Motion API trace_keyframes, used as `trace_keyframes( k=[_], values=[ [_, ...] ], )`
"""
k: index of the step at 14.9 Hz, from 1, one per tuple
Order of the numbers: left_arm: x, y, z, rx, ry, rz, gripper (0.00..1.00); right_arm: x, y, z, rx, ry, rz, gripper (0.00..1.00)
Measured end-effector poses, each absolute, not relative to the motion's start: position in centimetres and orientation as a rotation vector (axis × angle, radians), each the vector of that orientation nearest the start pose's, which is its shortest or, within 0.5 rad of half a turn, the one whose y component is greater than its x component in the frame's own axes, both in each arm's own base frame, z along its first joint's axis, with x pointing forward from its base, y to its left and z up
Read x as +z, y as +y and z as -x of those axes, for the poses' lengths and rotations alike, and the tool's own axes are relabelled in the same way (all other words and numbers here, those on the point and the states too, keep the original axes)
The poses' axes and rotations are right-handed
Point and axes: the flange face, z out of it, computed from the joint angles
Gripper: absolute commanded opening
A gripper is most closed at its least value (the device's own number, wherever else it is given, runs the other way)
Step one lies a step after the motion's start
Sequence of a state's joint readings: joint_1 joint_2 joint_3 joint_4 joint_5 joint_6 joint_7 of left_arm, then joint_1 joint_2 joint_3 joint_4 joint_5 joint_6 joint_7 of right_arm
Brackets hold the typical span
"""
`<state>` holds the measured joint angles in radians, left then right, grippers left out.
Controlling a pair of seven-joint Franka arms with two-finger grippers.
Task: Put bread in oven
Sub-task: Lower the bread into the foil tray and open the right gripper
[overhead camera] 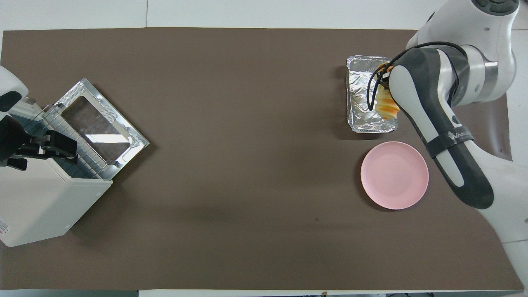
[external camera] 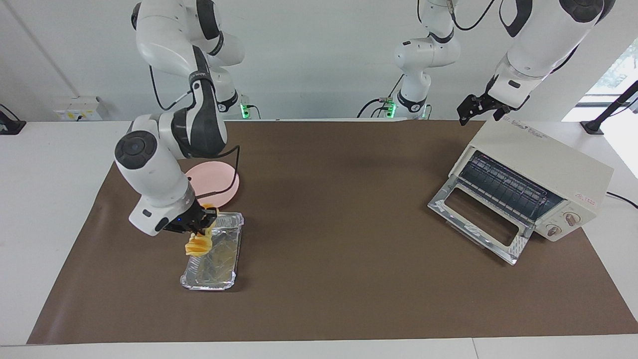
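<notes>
The bread (external camera: 199, 245) is held clamped in the fingers of the right gripper (external camera: 201, 230), hanging over the foil tray (external camera: 212, 269), toward the right arm's end of the table. The pink plate (external camera: 223, 183) is seen just beside the foil tray, nearer to the robots. The oven (external camera: 543, 174), door dropped open, is set well apart from the foil tray; the left gripper (external camera: 476, 110) is held over its top, fingers apart, waiting.

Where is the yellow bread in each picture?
Facing view: the bread hangs from the right gripper over the foil tray, lower left.
Overhead view: the bread is upper right, over the same tray.
Shared landmark: the pink plate, just nearer the robots than the tray.
</notes>
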<state>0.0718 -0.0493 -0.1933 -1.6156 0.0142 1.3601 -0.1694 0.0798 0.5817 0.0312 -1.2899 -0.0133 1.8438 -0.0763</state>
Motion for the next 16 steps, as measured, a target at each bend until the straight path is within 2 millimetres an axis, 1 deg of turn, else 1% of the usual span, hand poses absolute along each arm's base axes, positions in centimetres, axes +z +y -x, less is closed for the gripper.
trace_keyframes(
  k=[3, 5, 8, 12, 13, 14, 16],
  values=[
    [61.4, -6.3, -51.1, 0.311, -0.078, 3.072, 1.0, 38.3, 9.4, -73.5, 0.025, -0.278, 3.132, 0.0],
    [61.4, -6.3, -51.1, 0.311, -0.078, 3.072, 1.0, 37.3, 10.0, -74.1, -0.016, -0.291, 3.148, 0.0],
    [61.4, -6.3, -51.1, 0.311, -0.078, 3.072, 1.0, 35.7, 9.8, -74.2, -0.016, -0.293, 3.157, 0.0],
    [61.4, -6.3, -51.1, 0.311, -0.078, 3.072, 1.0, 33.9, 9.2, -73.6, 0.036, -0.284, 3.163, 0.0],
    [61.4, -6.3, -51.1, 0.311, -0.078, 3.072, 1.0, 33.8, 9.2, -73.6, 0.042, -0.283, 3.163, 0.11],
    [61.4, -6.3, -51.1, 0.311, -0.078, 3.072, 1.0, 33.6, 9.1, -73.4, 0.048, -0.282, 3.163, 0.99],
    [61.4, -6.3, -51.1, 0.311, -0.078, 3.072, 1.0, 33.4, 9.1, -73.2, 0.044, -0.262, 3.165, 1.0]
  ],
)
